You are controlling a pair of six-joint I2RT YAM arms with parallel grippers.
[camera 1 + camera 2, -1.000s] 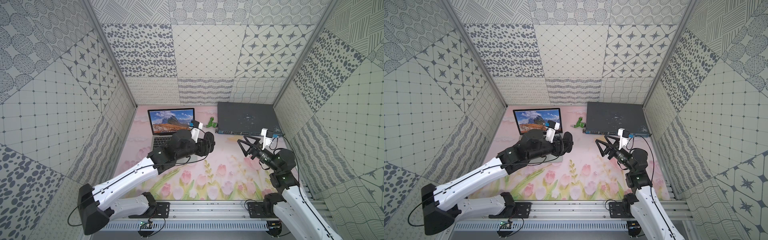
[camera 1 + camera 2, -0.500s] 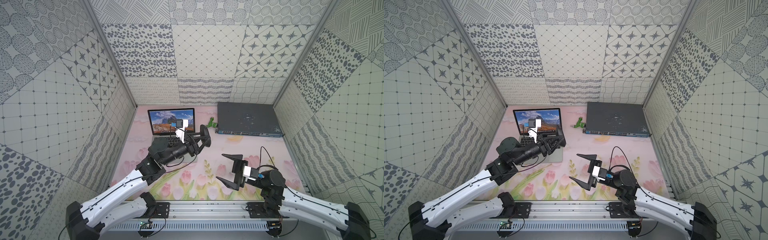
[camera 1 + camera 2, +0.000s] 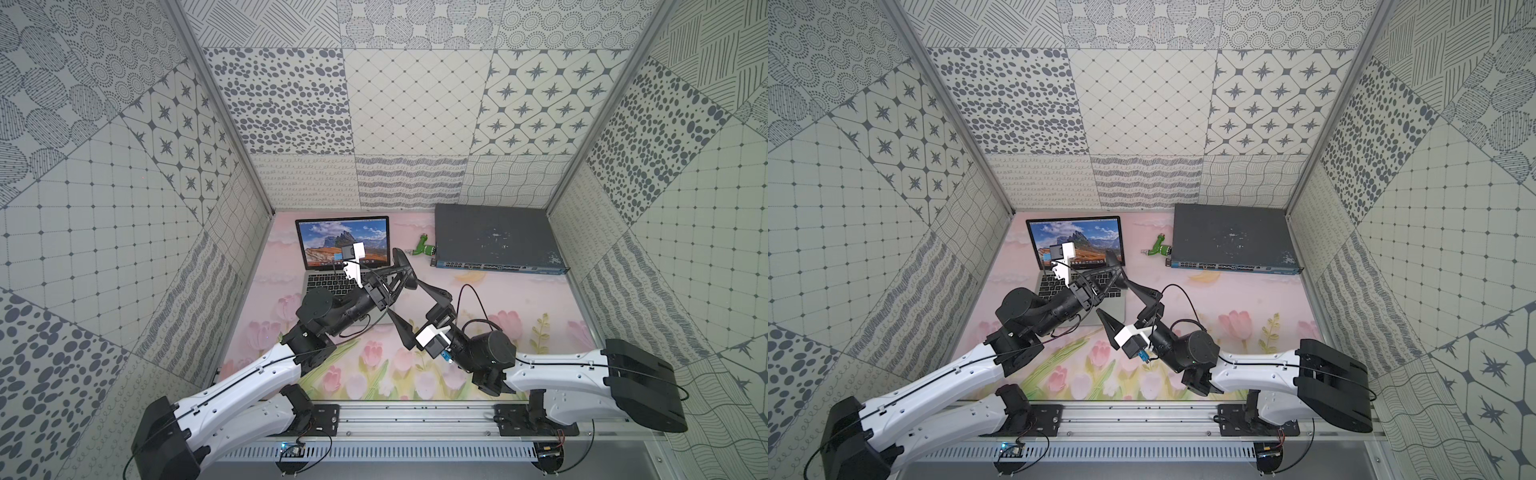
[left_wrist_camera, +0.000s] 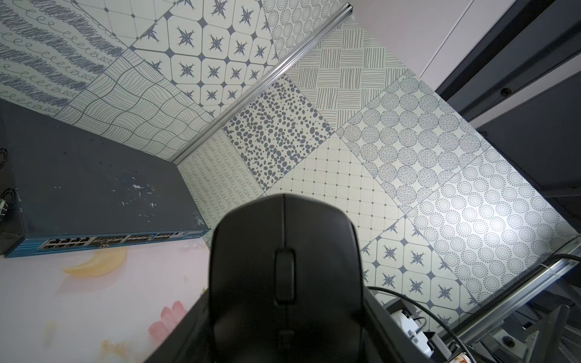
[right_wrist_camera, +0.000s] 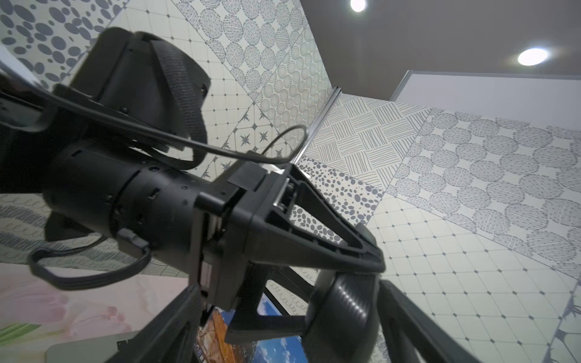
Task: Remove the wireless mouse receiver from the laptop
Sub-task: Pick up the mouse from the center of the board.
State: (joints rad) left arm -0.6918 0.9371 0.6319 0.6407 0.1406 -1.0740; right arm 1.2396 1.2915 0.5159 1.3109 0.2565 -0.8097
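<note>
The laptop [image 3: 320,245] is seen open at the back left of the floral mat, its screen lit with a mountain scene. The wireless mouse receiver cannot be made out in any view. It is judged to sit in a side port of the laptop, and the right edge is covered in both top views by the left gripper [image 3: 397,274]. That gripper is held over the laptop's right edge and is clamped on a black mouse [image 4: 284,276], which fills the middle of the left wrist view. Just off the laptop's front right corner, the right gripper [image 3: 405,300] is held with its jaws wide apart and nothing between them. A green stick [image 3: 424,249] lies to the right of the laptop's screen, and a network switch [image 3: 494,237] is set further right again. The receiver is expected to be very light, rigid and smooth, and to be held in its port only by friction. Very little of it is likely to stand proud of the laptop. It is best pinched on the flat faces of that short cap with the very tips of the fingers, then drawn straight out along the port's line. The laptop may slide or lift under the pull, so it may need to be steadied.
</note>
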